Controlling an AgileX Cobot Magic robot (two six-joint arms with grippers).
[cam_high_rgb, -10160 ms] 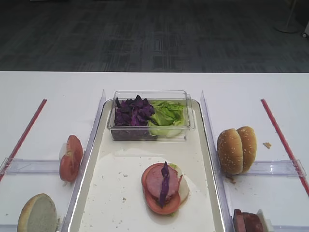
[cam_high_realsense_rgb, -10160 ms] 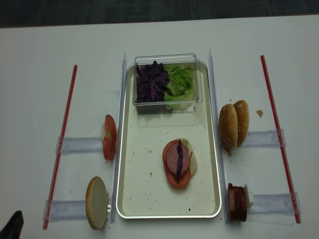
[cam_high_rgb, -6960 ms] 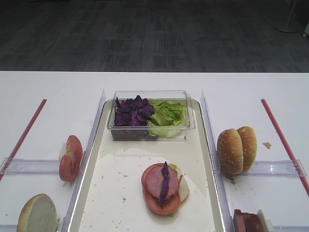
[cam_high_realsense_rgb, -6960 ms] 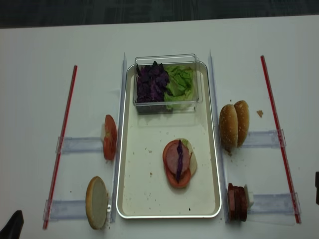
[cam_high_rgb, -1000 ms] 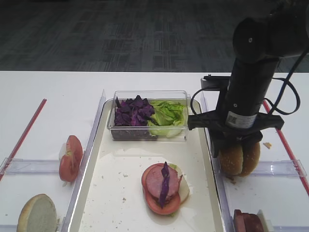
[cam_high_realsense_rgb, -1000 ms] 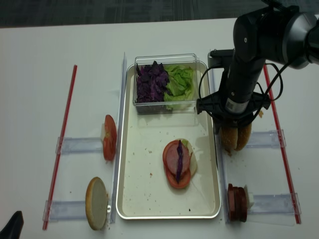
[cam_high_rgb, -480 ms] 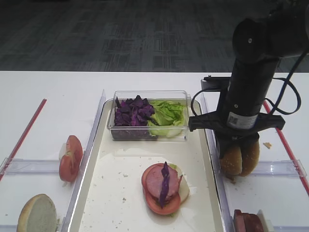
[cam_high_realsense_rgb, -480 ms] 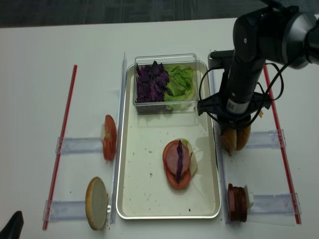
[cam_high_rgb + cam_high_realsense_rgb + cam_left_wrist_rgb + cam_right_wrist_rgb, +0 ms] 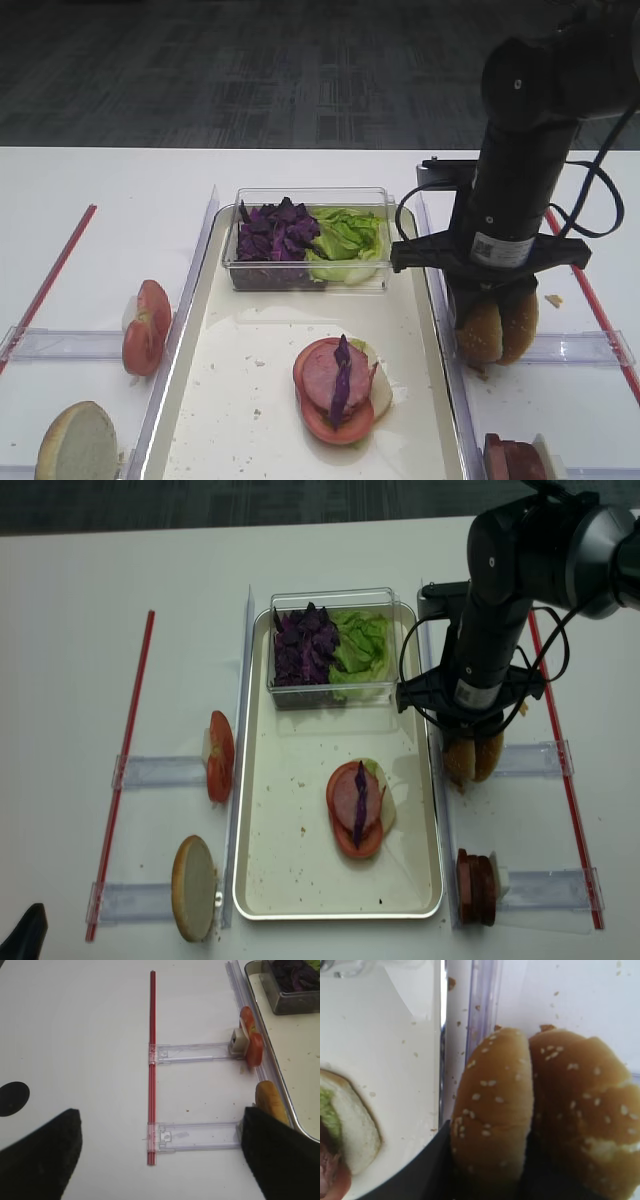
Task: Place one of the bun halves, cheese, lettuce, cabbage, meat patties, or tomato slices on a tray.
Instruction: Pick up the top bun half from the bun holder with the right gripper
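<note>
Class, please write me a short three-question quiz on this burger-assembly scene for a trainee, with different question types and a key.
1. Multiple choice: What fills the clear box at the far end of the tray?
A. cabbage and lettuce
B. tomato slices
C. meat patties

2. True or false: The left gripper is holding a tomato slice.

3. Short answer: The right gripper has its fingers on either side of one sesame bun. Is that bun nearer to the tray or farther from it than its neighbour?

Key
1. A
2. False: its jaws are open and empty.
3. Nearer to the tray.
</note>
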